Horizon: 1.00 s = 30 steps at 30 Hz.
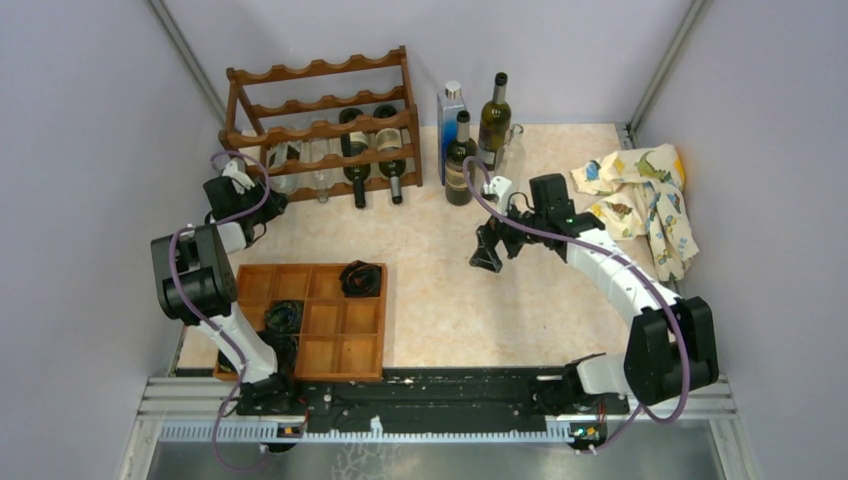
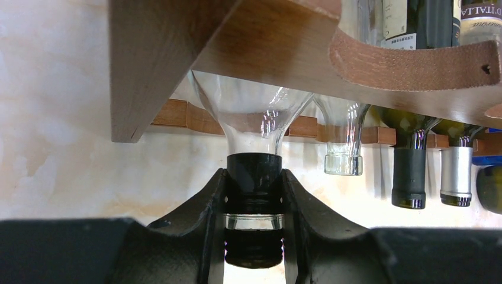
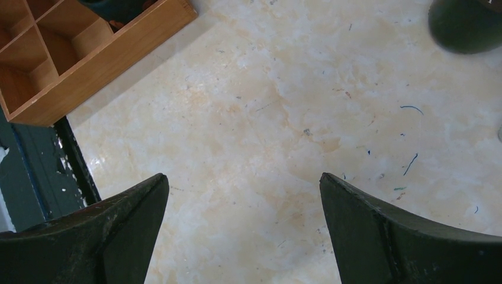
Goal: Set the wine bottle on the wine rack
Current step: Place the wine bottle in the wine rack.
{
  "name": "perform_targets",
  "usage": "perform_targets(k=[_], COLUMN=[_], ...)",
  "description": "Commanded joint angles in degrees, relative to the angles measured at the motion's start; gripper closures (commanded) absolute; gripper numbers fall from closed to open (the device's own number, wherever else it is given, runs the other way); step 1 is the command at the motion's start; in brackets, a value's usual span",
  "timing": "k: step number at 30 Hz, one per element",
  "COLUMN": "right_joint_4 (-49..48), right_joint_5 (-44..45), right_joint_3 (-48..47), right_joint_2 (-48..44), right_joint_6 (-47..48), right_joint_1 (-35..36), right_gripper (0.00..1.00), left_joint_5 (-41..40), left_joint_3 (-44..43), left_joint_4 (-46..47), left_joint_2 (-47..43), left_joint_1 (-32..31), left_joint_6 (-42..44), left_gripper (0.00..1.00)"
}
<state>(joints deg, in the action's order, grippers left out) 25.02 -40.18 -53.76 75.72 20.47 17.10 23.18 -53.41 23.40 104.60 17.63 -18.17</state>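
**One clear bottle pinched by its neck at the rack's left end**

Nearest the arm bases, a flat wooden compartment tray lies on the bench in front of the left arm, with dark coiled items in some of its cells. Mid-bench, the right fingers hang spread wide above bare bench surface and hold nothing.

Farther back on the left, the left fingers pinch the neck of the clear wine bottle. This bottle is colourless glass with a black band round its neck, then a clear glass ring, then a black threaded end between the fingers. It lies on its side at the left end of the wine rack, in a lower tier. Its long axis runs front to back: the neck points out toward the near edge and the body runs back toward the wall. Its shoulder sits at the scalloped front rail.

Beside it in the same row lie a second clear bottle and two dark green bottles, necks pointing the same way. Right of the rack, several bottles stand upright by the back wall, and a patterned cloth is crumpled farther right.
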Motion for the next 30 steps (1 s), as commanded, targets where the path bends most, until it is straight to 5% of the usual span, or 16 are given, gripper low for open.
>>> perform_targets(k=[1,30], right_joint_4=[-1.08,-1.72], right_joint_5=[-0.86,-1.04], right_joint_3=[-3.49,-3.59], right_joint_2=[0.69,1.2], right_joint_6=[0.89,1.5], right_joint_1=[-0.32,-0.34], right_gripper=[0.04,0.04], left_joint_5=[-2.23,-5.11], left_joint_3=[-1.6,7.04], left_joint_4=[2.46,0.74], left_joint_2=[1.38,-1.36], left_joint_1=[0.25,0.28], left_joint_6=[-2.3,-9.04], left_gripper=[0.98,1.0])
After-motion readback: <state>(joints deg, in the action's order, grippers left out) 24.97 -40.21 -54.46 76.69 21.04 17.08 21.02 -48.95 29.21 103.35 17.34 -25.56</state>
